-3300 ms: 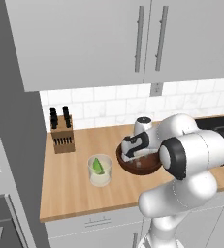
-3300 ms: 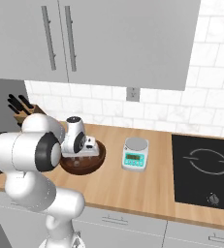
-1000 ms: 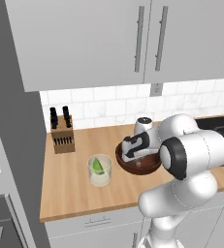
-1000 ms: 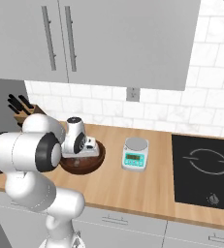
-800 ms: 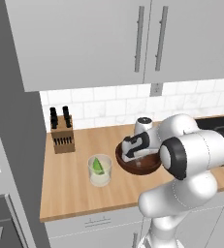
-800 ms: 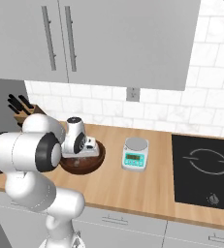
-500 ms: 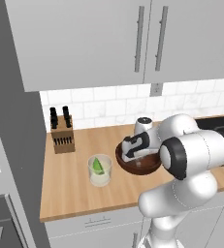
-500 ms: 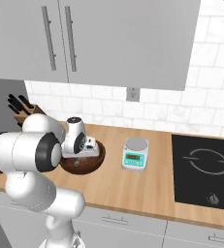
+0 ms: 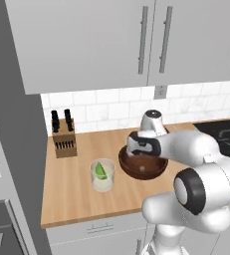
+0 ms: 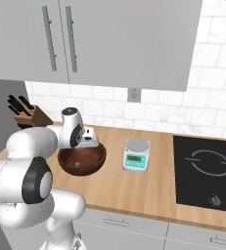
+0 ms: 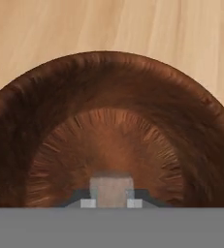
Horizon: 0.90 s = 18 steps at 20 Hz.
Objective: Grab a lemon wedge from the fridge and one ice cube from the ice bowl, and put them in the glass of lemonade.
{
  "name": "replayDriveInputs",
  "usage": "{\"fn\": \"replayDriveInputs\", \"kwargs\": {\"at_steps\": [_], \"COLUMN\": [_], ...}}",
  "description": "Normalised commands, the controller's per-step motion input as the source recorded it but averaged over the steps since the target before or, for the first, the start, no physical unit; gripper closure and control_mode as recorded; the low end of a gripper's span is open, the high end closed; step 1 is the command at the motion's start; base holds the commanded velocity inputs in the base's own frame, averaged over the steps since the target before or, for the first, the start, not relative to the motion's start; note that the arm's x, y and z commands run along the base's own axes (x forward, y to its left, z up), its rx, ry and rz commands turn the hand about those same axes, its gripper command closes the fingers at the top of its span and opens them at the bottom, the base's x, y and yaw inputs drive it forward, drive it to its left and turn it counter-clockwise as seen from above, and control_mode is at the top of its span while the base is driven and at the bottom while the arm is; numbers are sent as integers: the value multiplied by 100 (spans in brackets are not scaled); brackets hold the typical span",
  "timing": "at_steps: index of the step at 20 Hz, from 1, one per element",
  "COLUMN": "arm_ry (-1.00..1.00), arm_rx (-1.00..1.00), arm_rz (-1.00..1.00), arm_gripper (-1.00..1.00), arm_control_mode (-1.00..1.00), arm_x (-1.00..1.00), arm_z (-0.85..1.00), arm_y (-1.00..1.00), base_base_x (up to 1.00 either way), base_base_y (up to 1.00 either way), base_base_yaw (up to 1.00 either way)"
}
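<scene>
One ice cube [image 11: 111, 188] pinched between closed gripper [image 11: 111, 202] tips, lifted above bowl [image 9: 156, 169]. Pinched for transfer to glass [image 9: 102, 176], at 8 o'clock of bowl, small gap between; wedge [image 9: 101, 170] already inside glass.

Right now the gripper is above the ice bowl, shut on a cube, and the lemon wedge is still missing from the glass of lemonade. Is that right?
Not quite. The lemon wedge is already in the glass of lemonade, as the left base view shows. The rest holds: the gripper is above the ice bowl, shut on a cube, as the hand view shows.
</scene>
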Motion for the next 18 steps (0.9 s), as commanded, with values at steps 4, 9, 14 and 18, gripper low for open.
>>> {"fn": "replayDriveInputs", "kwargs": {"at_steps": [4,9,14,18], "arm_ry": [-21,-22,-20,-16], "arm_rx": [9,7,4,1], "arm_rz": [0,1,1,6], "arm_gripper": [100,100,100,100], "arm_control_mode": [-100,-100,-100,-100], "arm_x": [-14,-27,-30,-41], "arm_z": [59,52,39,35], "arm_y": [0,2,3,14], "base_base_x": [0,0,0,0], "base_base_y": [0,0,0,0], "base_base_yaw": [0,0,0,0]}}
